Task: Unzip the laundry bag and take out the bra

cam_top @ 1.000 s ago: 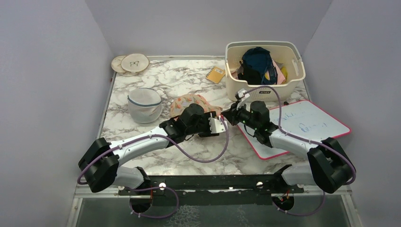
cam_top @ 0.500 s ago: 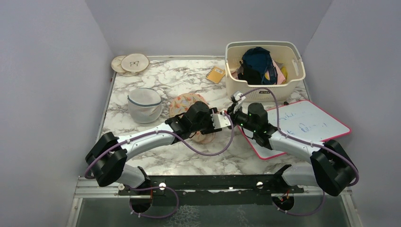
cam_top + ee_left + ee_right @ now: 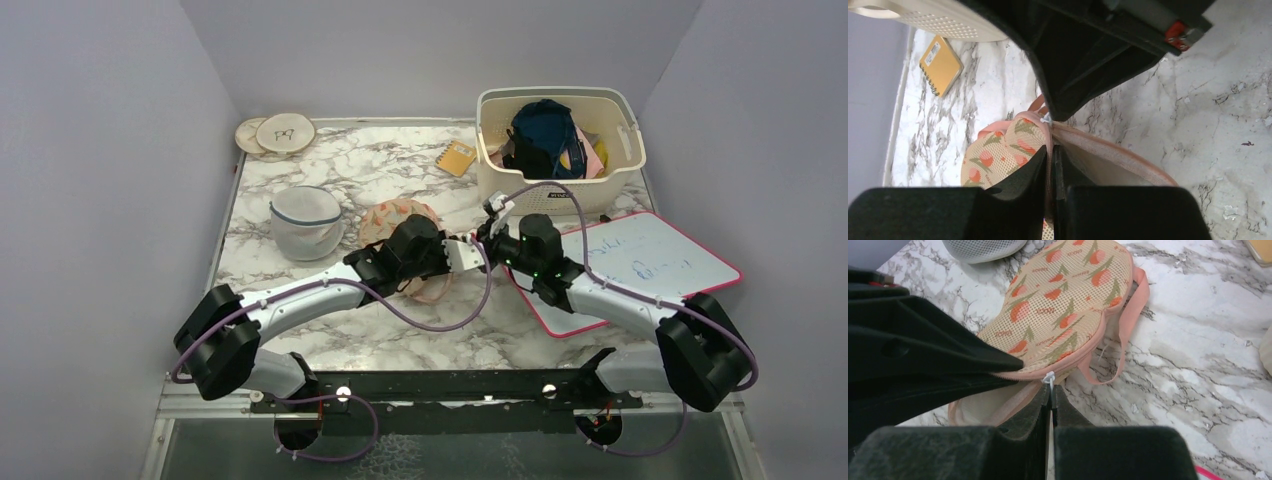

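Lettering repeats in small orange words across the laundry bag [image 3: 1063, 315], too small to read; blue scribble on the whiteboard [image 3: 640, 262] is no clearer. One basket [image 3: 615, 180] holds dark blue, pink and yellow clothes [image 3: 545, 125]. Two wooden discs [image 3: 285, 133] and one yellow notebook [image 3: 458, 157] lie at the back. The bag lies on the table [image 3: 350, 170] beside a mesh dome [image 3: 305, 222], its zip partly open. The left gripper [image 3: 1050, 156] pinches its pink edging [image 3: 1049, 137]; the right gripper [image 3: 1050, 396] is clamped on the white zip pull [image 3: 1049, 377].
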`<state>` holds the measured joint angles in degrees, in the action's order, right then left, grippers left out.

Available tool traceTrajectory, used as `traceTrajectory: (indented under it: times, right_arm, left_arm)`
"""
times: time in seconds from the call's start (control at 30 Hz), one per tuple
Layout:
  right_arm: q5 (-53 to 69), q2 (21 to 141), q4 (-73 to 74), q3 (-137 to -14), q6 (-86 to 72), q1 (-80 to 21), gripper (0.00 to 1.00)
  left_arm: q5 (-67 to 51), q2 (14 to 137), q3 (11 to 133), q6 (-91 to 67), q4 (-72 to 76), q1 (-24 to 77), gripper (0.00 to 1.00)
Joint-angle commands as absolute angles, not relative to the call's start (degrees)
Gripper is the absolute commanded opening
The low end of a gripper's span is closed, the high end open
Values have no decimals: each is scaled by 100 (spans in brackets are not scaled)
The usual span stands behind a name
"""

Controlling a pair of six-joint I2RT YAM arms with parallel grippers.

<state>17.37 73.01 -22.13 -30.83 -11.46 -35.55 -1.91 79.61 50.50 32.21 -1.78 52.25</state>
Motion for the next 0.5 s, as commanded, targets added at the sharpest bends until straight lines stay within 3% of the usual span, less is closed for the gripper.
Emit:
traceTrajectory:
  times: [0.0,0.47]
  right_arm:
    - [1280,7646,-1655,-3664,-955,-3542,1]
    - [1351,8609,-861,-4831,-1158,-2794,1]
  left_arm:
    - [-348,7512,4894,3418,101,5249,0]
    - [-659,7671,4993,3405,-67,5271,0]
